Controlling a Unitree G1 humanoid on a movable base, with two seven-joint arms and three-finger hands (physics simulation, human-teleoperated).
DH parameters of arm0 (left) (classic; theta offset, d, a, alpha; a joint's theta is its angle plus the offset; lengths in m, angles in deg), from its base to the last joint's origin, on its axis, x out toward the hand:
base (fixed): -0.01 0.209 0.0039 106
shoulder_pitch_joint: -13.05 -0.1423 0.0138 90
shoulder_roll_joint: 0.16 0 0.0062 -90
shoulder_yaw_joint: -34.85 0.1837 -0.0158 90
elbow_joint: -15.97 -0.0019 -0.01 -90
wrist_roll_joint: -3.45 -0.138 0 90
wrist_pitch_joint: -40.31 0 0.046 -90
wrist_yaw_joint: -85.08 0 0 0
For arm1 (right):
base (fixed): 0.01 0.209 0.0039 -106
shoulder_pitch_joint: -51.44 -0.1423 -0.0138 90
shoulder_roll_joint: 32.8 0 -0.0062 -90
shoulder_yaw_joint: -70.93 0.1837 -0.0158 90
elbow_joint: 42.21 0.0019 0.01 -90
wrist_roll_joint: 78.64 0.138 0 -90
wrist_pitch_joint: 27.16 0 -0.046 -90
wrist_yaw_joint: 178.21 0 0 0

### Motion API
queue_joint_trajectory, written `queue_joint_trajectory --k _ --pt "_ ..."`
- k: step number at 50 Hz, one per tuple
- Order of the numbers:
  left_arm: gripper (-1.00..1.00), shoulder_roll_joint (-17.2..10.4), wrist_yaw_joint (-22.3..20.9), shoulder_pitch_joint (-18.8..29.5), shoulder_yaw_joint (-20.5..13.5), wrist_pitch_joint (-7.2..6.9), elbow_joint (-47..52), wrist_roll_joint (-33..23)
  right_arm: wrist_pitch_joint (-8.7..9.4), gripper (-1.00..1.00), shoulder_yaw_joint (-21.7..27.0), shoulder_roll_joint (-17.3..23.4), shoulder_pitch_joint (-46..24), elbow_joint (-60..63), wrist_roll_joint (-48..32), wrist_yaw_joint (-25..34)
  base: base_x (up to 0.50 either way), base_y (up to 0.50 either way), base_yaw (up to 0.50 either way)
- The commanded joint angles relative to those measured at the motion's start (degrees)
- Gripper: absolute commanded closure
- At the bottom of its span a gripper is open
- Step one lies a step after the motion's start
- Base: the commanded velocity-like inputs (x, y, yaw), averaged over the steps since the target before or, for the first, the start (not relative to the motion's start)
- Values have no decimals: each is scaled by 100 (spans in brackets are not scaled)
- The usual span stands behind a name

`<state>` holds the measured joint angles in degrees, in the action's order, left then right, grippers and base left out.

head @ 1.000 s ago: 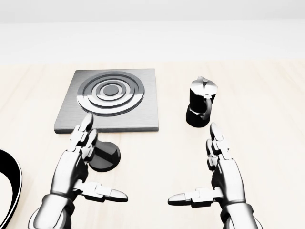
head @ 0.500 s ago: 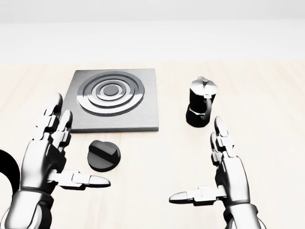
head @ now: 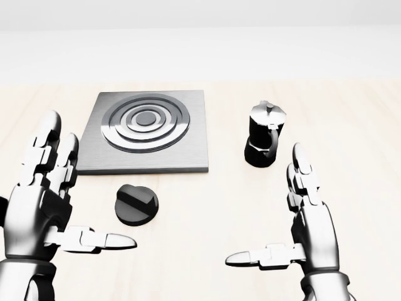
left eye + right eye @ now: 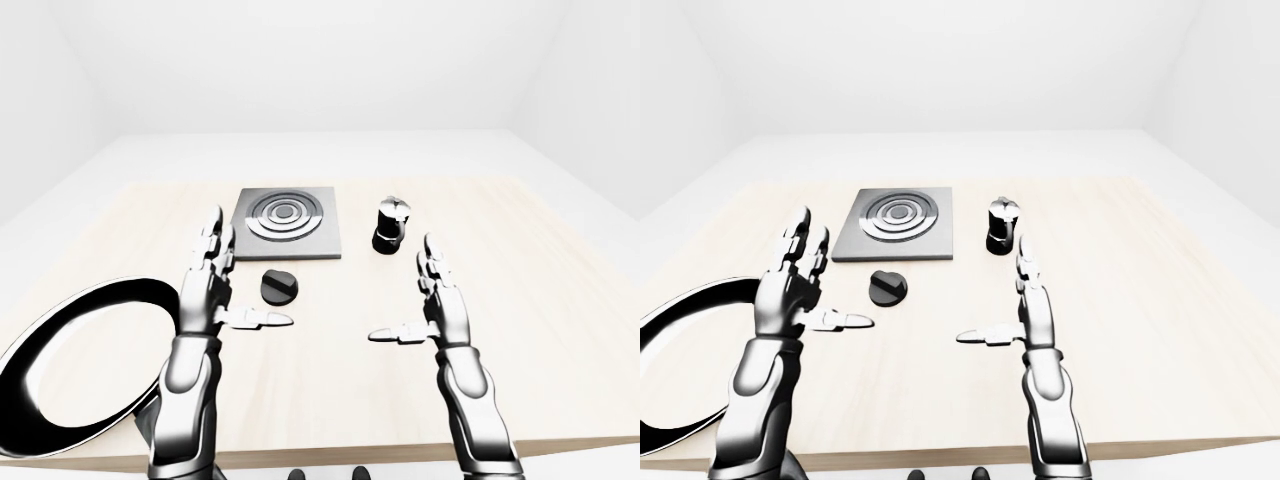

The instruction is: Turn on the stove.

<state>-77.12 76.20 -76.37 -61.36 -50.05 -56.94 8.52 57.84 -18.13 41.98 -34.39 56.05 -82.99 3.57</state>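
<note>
A grey square stove plate (image 3: 147,129) with ring burner lies on the pale wooden table (image 3: 351,125). Its black round knob (image 3: 136,204) sits just below the plate, apart from both hands. My left hand (image 3: 59,207) is open, fingers spread upward, to the left of the knob and not touching it. My right hand (image 3: 294,232) is open too, lower right in the head view, below the moka pot. Both hands are empty.
A black moka pot (image 3: 265,134) stands right of the stove plate. A large black-rimmed pan (image 4: 70,360) lies at the table's left edge in the left-eye view. The table's near edge runs along the bottom of the eye views.
My left hand has moved left, off the knob, which it partly covered earlier; the knob now shows whole. My right hand drifted slightly right.
</note>
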Motion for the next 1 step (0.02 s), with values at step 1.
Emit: queue_joint_trajectory --k 1 --pt "-100 44 -16 -201 -2 -44 468 2 0 -100 -33 -22 187 138 -126 -78 0 0 0"
